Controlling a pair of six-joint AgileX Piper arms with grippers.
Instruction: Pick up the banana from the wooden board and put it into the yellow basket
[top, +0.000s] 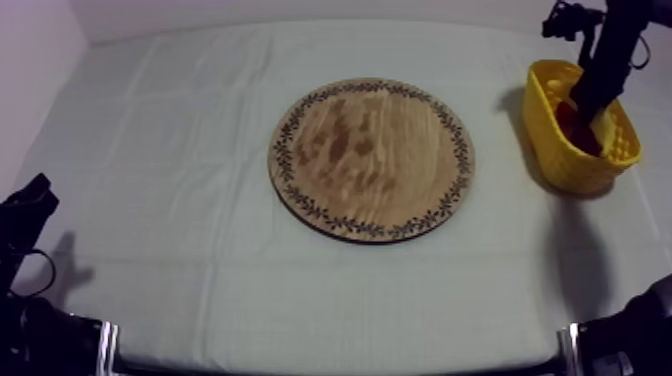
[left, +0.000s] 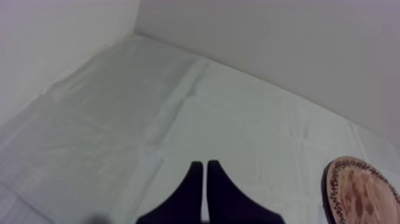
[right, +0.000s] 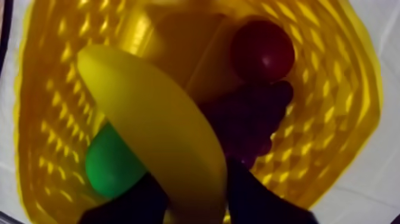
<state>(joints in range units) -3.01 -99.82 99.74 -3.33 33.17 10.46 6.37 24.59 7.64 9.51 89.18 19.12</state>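
Banana (right: 155, 131) is off the bare board (top: 370, 158) in the middle and down inside the basket (top: 560, 150) at the upper right, with my right gripper (right: 196, 199) opening to let it go; my left gripper (left: 204, 179) rests closed and empty.

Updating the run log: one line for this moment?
right jaws: opening to release banana, inside yellow basket | left jaws: shut, idle | wooden board: bare | phase: placing

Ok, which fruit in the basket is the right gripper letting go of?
The banana: long, yellow, being let go by the right gripper; the pear, grapes and small red fruit lie loose.
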